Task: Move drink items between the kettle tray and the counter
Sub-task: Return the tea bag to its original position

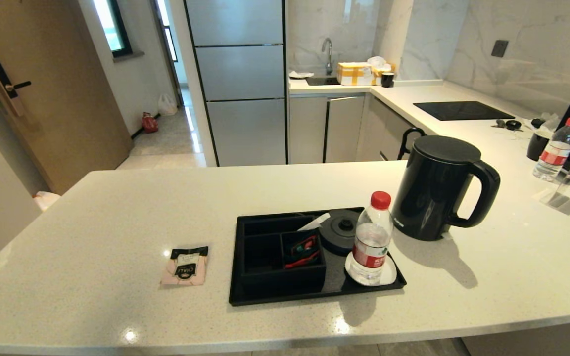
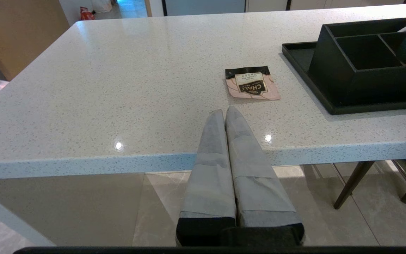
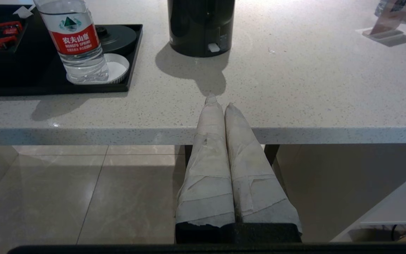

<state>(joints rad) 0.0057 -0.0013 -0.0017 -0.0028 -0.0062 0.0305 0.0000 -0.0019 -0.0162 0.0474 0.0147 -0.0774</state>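
Note:
The black kettle (image 1: 436, 188) stands on the speckled counter (image 1: 117, 207), just right of the black kettle tray (image 1: 238, 257); its lower body (image 3: 201, 28) shows in the right wrist view. The tray's round kettle base (image 1: 340, 231) is bare. A pale pink sachet (image 1: 185, 265) lies flat on the counter left of the tray, and the left wrist view also shows this sachet (image 2: 253, 84). My left gripper (image 2: 225, 111) is shut and empty, at the counter's front edge short of the sachet. My right gripper (image 3: 220, 103) is shut and empty, at the front edge before the kettle. Neither arm shows in the head view.
A red-capped water bottle (image 1: 372, 240) stands on the tray's white coaster (image 1: 389, 274). Red packets (image 1: 302, 248) fill one tray compartment. A second bottle (image 1: 555, 148), a dark cup (image 1: 537, 145) and a clear stand (image 1: 562, 193) sit at the far right. Dark chair legs (image 2: 351, 183) stand under the counter.

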